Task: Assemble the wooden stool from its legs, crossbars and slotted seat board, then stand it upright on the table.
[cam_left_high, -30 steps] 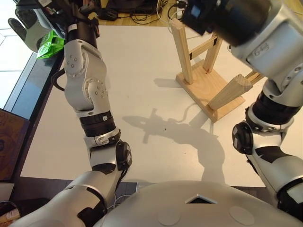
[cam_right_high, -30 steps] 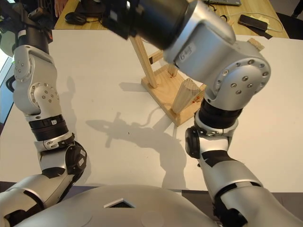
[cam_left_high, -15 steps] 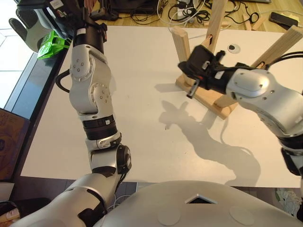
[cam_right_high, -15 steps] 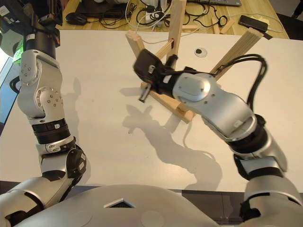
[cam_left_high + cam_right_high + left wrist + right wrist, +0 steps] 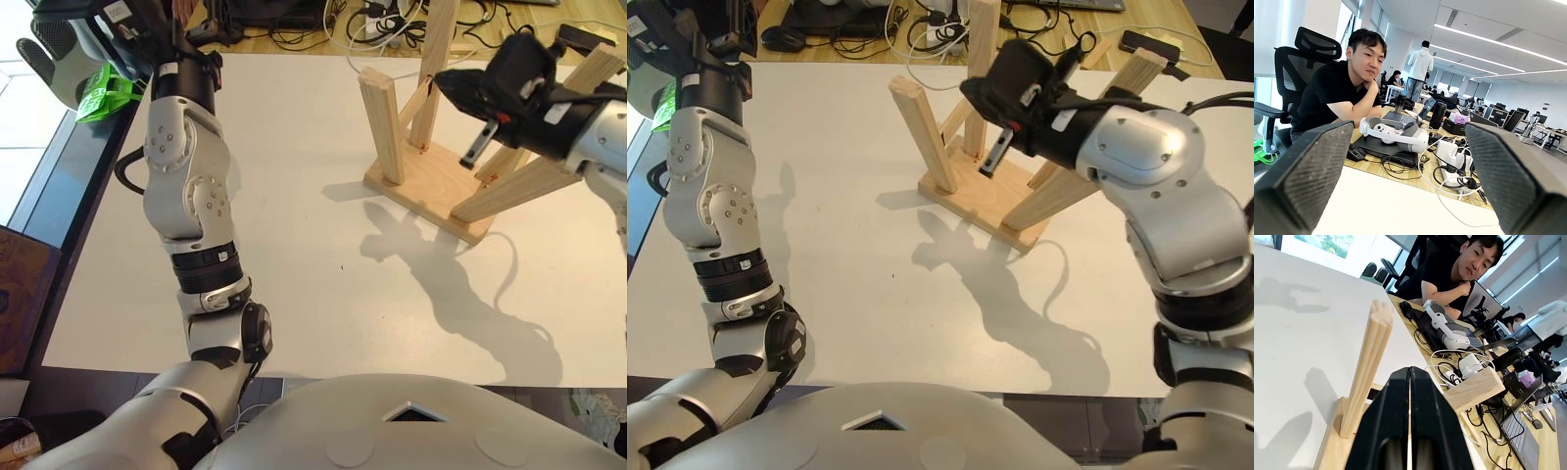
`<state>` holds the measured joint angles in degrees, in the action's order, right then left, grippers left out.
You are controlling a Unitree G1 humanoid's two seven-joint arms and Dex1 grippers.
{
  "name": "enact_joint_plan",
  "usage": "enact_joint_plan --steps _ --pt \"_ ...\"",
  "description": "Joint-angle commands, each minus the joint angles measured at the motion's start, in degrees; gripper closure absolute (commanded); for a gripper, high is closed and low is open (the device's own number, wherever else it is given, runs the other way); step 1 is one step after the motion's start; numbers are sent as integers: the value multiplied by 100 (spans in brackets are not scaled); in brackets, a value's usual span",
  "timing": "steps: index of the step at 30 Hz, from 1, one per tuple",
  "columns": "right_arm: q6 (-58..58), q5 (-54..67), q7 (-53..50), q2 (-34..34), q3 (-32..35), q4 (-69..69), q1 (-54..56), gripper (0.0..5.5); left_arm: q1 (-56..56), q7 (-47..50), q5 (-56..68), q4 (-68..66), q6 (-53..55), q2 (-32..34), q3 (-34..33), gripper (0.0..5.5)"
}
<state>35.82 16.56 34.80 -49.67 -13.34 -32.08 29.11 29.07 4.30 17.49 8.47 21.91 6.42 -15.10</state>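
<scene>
The wooden stool (image 5: 436, 181) is upside down on the right, far part of the white table (image 5: 294, 196). Its seat board (image 5: 985, 201) lies flat on the table. Its legs (image 5: 383, 127) stick up and lean out a little. A crossbar (image 5: 414, 100) joins the near left leg to the far one.

From the head views you can see most of the stool. The right gripper (image 5: 989, 164) hangs well above the seat board, in among the legs and tipped down. I cannot tell if it touches the wood. The left arm is up high at the far left edge of the table, well apart from the stool.

The right wrist view looks along that gripper's own fingers (image 5: 1400, 431). They are black and pressed tight together, with nothing held. Past them one leg stands up from the board, and the cut end of another leg is close by.

The left wrist view looks away from the table. The left gripper (image 5: 1408, 142) has its two dark pads (image 5: 1303, 181) spread wide, with nothing between them.

Past the far edge of the table is a wooden desk (image 5: 1115, 22). On it are a white headset (image 5: 1396, 134), a power strip (image 5: 1449, 152), a mouse (image 5: 784, 37), a phone (image 5: 1151, 44) and lots of cables (image 5: 377, 24). A black office chair (image 5: 1312, 44) is by the desk. A green thing (image 5: 103, 93) lies off the left side of the table. The room behind is a big office with long ceiling lights (image 5: 1474, 46).
</scene>
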Motion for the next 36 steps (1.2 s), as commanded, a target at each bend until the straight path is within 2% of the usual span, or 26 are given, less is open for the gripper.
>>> enact_joint_plan --steps 1,9,12,15,17,19,22,24,27,28,30,33,36 --pt "-1034 -970 748 -835 -353 217 -484 548 -9 37 -27 23 -36 -65 51 134" --pt "-1800 -1511 2198 -1829 -120 891 -746 548 56 -6 9 -89 -1 18 -10 134" --pt "-1711 -1263 2197 -1376 124 1037 -338 548 174 8 8 -166 3 53 -44 134" --pt "-1261 -724 1513 -251 567 1157 338 548 194 5 4 -179 -7 42 -44 134" --pt "-1117 -304 547 749 1154 1274 944 548 201 36 0 -96 -7 44 -57 134" --pt "-1268 -258 -510 1402 1769 1673 1641 548 323 62 -48 -5 -33 127 -75 134" --pt "-1437 -701 -1673 1437 2467 2573 2241 548 619 128 -257 89 135 487 -113 134" --pt "-1127 -977 -2134 1162 2816 3255 2162 550 604 -250 -444 119 656 1076 124 151" --pt "-998 -1299 -1761 478 3062 3931 732 550 80 -1303 -373 343 1935 1899 942 195" --pt "-1168 -1354 -1536 337 3131 3978 88 550 -365 -1886 -104 611 2449 2213 1358 210" --pt "-1724 -1359 -1355 313 3421 4014 -889 550 -1241 -2447 132 907 2946 2413 1821 243" --pt "-2210 -1428 -1327 420 3592 4089 -1867 550 -1902 -2257 -38 978 3245 2280 2024 289" --pt "-1723 -1289 -199 225 2941 3772 -3047 550 -2044 -2168 -237 1161 3530 2288 2404 334"
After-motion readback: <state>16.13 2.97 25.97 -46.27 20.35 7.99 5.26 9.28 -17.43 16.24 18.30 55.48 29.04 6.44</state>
